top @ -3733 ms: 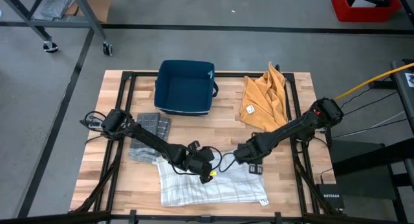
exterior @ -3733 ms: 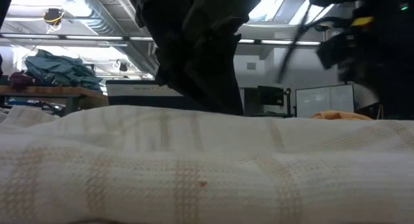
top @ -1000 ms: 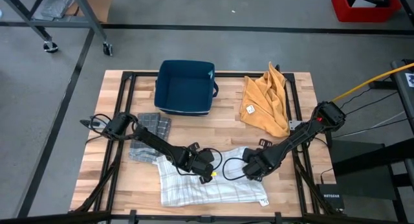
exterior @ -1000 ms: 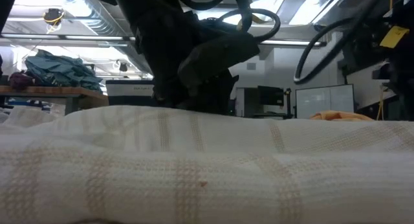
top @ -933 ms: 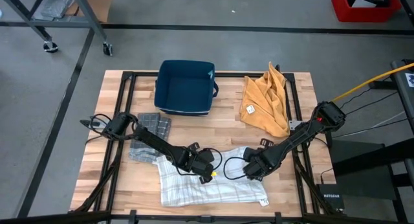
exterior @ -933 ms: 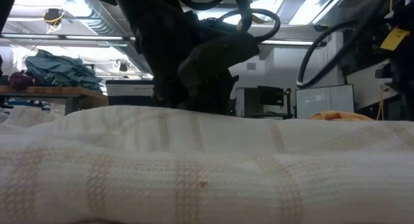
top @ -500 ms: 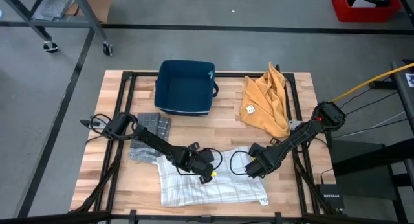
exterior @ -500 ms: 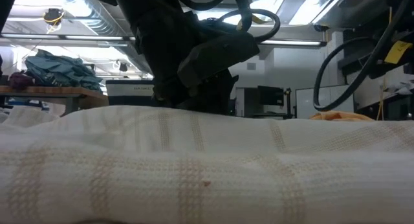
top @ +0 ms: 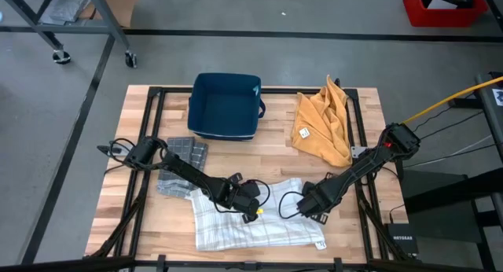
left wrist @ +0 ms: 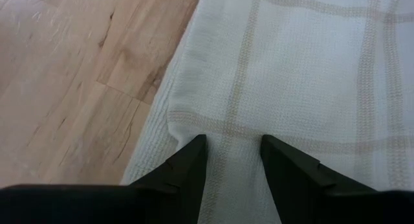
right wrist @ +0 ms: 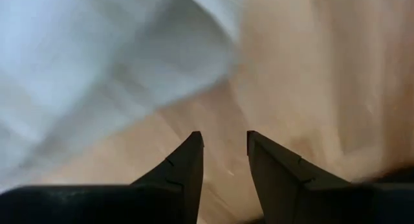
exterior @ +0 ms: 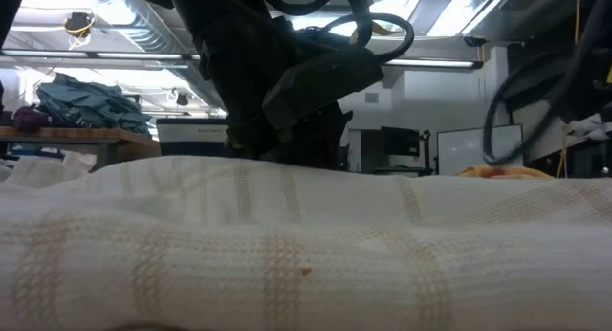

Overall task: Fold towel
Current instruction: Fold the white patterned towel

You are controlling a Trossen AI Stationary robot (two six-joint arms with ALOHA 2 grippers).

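Count from my side: one white waffle-weave towel with tan check stripes (top: 259, 221), near front edge of the table. One mustard-yellow crumpled cloth (top: 322, 123), with one white tag on it. One grey checked folded cloth (top: 179, 163). One dark blue rectangular fabric bin (top: 225, 105). One light wooden slatted table (top: 271, 158) under all of it. So three cloths total, one bin. Two dark arms, mine, one two-finger gripper each: left gripper (top: 253, 201), right gripper (top: 305, 203). Off the table: one red crate (top: 444, 5) on the floor.
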